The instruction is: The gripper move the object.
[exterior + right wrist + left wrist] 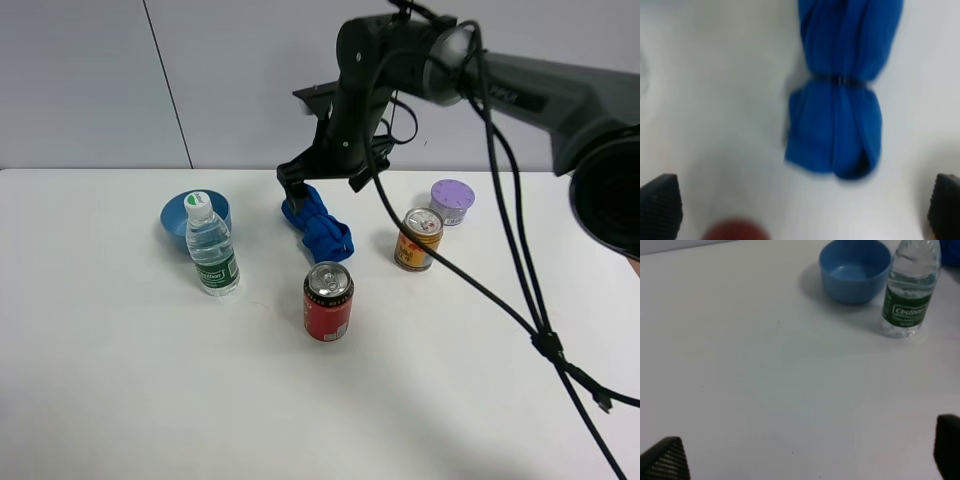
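A blue rolled cloth bundle (pixel 318 225) bound with a dark band lies on the white table (pixel 120 380), behind the red can (pixel 328 300). My right gripper (pixel 322 182) hangs well above the cloth's near end, open and empty. In the right wrist view the cloth (pixel 840 100) lies between and beyond the spread fingertips, and the right gripper (pixel 802 210) holds nothing. My left gripper (pixel 805 455) is open and empty over bare table, and does not show in the exterior view.
A water bottle (pixel 211 245) stands in front of a blue bowl (pixel 180 213) at the left; both show in the left wrist view, the bottle (pixel 910 285) and the bowl (pixel 855 270). A yellow can (pixel 419 238) and a purple container (pixel 452 201) stand to the right of the cloth.
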Controlling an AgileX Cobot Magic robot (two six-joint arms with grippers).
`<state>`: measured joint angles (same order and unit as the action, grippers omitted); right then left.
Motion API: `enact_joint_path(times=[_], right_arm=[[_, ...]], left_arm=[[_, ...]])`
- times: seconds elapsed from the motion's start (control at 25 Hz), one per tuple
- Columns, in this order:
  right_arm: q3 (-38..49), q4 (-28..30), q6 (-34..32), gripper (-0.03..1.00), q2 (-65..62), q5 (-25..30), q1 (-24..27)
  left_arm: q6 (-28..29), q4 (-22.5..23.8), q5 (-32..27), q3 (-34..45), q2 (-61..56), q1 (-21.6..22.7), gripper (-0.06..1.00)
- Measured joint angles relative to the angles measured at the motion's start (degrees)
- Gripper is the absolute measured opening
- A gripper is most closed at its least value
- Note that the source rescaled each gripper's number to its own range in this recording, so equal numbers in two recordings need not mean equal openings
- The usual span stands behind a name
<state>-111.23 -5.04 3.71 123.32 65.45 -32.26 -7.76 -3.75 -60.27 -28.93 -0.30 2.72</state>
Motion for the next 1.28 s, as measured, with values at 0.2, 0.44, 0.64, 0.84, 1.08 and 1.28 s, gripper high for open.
enact_joint_path(times=[0.2, 0.44, 0.64, 0.84, 1.08, 1.28], right_arm=[[0.0, 1.9, 0.5, 1.0, -6.6, 3.7, 0.0], [0.0, 6.7, 0.5, 1.0, -13.7, 4.0, 0.0], [0.0, 12.7, 0.5, 1.0, -18.5, 4.1, 1.7], [0.0, 13.5, 0.4, 1.0, -22.6, 4.2, 9.3], [0.0, 14.3, 0.4, 1.0, -25.4, 4.2, 20.1], [0.0, 14.4, 0.4, 1.0, -26.8, 4.2, 27.3]], left_arm=[[0.0, 0.0, 0.0, 0.0, 0.0, 0.0, 1.0], [0.0, 0.0, 0.0, 0.0, 0.0, 0.0, 1.0], [0.0, 0.0, 0.0, 0.0, 0.0, 0.0, 1.0], [0.0, 0.0, 0.0, 0.0, 0.0, 0.0, 1.0], [0.0, 0.0, 0.0, 0.0, 0.0, 0.0, 1.0], [0.0, 0.0, 0.0, 0.0, 0.0, 0.0, 1.0]])
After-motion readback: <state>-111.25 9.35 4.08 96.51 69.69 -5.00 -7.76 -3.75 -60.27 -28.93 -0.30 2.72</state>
